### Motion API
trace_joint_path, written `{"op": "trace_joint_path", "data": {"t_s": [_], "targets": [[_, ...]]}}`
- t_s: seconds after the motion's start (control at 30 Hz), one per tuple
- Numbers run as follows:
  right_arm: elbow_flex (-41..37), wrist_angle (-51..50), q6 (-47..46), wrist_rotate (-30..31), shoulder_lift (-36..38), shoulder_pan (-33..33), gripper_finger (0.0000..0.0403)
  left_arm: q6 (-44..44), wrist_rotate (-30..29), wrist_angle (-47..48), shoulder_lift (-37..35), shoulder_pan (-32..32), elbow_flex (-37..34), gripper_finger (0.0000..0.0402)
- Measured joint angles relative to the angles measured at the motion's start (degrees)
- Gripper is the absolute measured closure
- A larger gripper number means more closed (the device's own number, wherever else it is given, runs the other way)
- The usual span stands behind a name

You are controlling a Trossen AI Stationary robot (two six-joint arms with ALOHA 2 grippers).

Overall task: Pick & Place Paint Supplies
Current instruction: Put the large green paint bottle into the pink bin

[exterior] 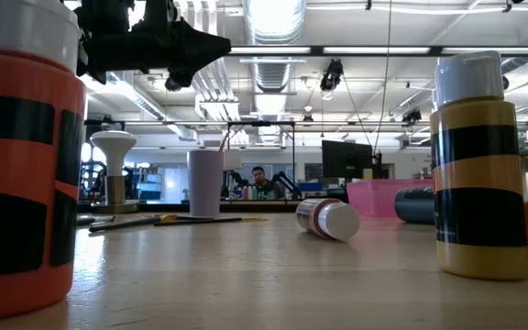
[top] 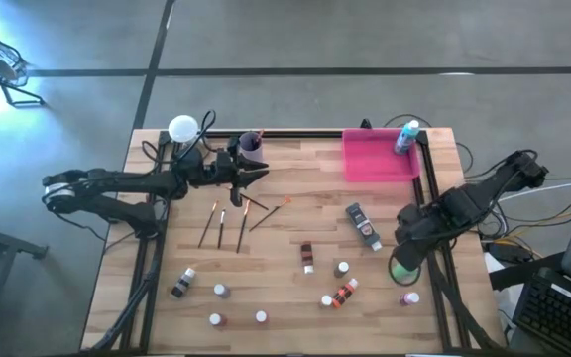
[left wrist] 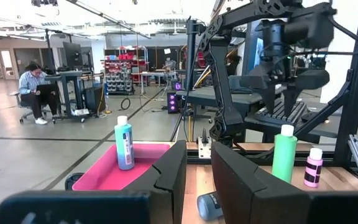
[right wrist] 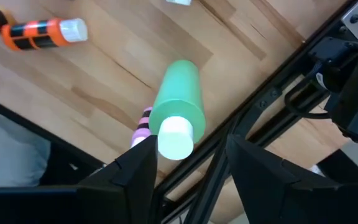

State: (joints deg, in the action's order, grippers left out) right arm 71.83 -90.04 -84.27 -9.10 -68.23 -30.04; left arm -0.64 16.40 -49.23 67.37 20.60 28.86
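Note:
Small white-capped paint bottles stand or lie scattered on the near half of the wooden table [top: 295, 297]. Thin brushes [top: 221, 224] lie near its left middle and dark tubes [top: 363, 226] right of centre. A green bottle [right wrist: 178, 99] stands upright at the right edge, with a pink one [left wrist: 314, 168] beside it. My right gripper [right wrist: 188, 168] hangs open above the green bottle's cap, pointing down, its fingers apart on either side. My left gripper [top: 256, 177] is raised near the lilac cup [top: 251, 145]. Its fingers stand a narrow gap apart with nothing between them.
A flat pink tray [top: 377, 159] at the far right holds an upright blue bottle [top: 407, 137]. A black frame rail [top: 442, 268] runs along the right edge beside the green bottle. A white lamp [top: 182, 127] stands at the far left corner.

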Motion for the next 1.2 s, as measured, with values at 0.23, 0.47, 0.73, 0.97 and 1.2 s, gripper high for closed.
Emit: {"op": "trace_joint_path", "data": {"t_s": [0.23,0.47,0.73,0.97,1.2], "targets": [[0.0,0.0,-3.2,0.0,-2.1,-2.8,0.0227,0.0,0.0,0.0,0.0,0.0,0.0,0.0321],[0.0,1.6,-7.6,-0.2,-1.9,-3.6,0.0231,0.0,0.0,0.0,0.0,0.0,0.0,0.0321],[-0.5,4.8,-7.2,-0.2,-3.5,-4.4,0.0209,0.0,0.0,0.0,0.0,0.0,0.0,0.0321],[-1.0,4.7,-7.3,-0.4,-4.4,-5.7,0.0212,0.0,0.0,0.0,0.0,0.0,0.0,0.0321],[-2.6,4.8,-7.3,0.0,-4.7,-6.9,0.0231,-0.2,0.0,0.0,0.0,0.0,0.0,0.0321]]}}
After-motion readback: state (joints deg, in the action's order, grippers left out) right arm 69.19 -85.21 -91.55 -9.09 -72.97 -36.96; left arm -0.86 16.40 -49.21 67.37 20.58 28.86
